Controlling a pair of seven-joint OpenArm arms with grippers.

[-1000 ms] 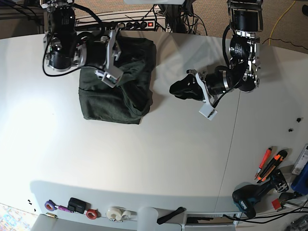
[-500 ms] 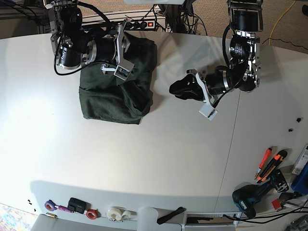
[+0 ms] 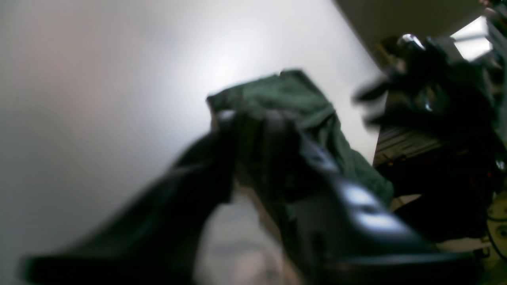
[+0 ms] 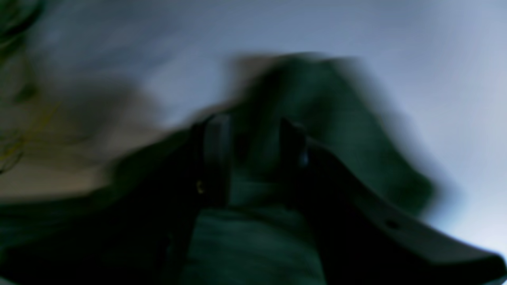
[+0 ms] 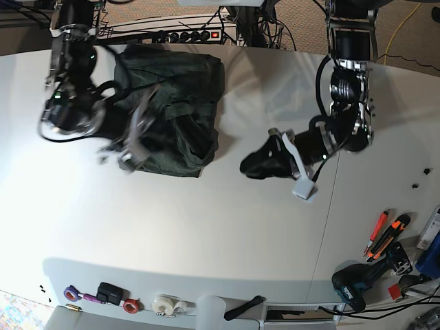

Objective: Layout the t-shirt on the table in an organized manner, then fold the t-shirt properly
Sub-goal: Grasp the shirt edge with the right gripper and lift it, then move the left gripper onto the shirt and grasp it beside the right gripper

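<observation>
- Base view: wide white table (image 5: 206, 227), mostly bare under and around the left set of jaws; thin dark seam behind the left gripper (image 5: 256, 167).
- Beyond the far table edge, behind both arms: brownish floor, tangled cables, a power strip (image 5: 196, 34) with a red switch.
- Dark green t-shirt (image 5: 182, 89) bunched into a rough, thick rectangle, well below the right gripper (image 5: 130, 148) at its near corner, well apart from the left gripper.
- Judged as early-to-middle: lying doubled over with rumpled ridges and uneven edges, not spread flat; smoothing out and the proper folds seemingly still to do.
- Right gripper badly blurred; in the right wrist view green cloth (image 4: 317, 103) ahead of and seemingly between the fingers (image 4: 216, 154), yet merely behind, not pinched; spread or pressed together not readable.
- Left gripper over bare table, nothing seen in it; in the left wrist view shirt (image 3: 285, 99) far ahead past the fingers (image 3: 223, 158); too blurred to tell how the jaws stand.
- Nearest the camera, far from either set of jaws: drill (image 5: 357, 282), orange hand tools, tape rolls (image 5: 165, 304).
</observation>
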